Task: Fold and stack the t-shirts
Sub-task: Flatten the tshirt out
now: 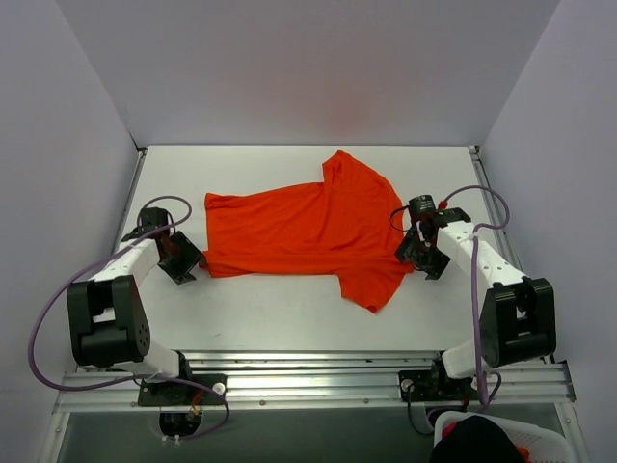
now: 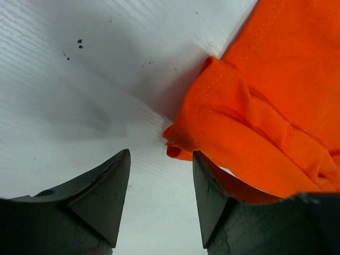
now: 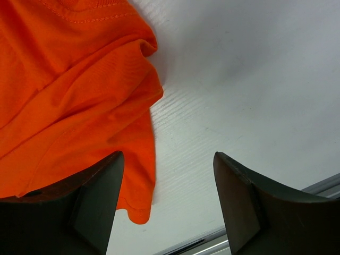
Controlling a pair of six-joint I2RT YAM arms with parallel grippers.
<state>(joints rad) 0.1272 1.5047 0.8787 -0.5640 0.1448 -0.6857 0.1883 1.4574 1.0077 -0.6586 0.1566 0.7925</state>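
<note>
T-shirt of bright orange-red, short-sleeved, wrinkly cloth lies spread on the white table, between the two hands. The left gripper is spread and empty. A bunched hem corner sits just ahead of it, off toward one finger. Closing there could nip a single layer or miss outright, and the fold would go crooked. The right gripper is likewise spread and empty, with a loose stitched edge lying by one finger; a shallow pinch there could slip. Farther off, the far sleeve points away, and uneven pulls could drag it askew.
</note>
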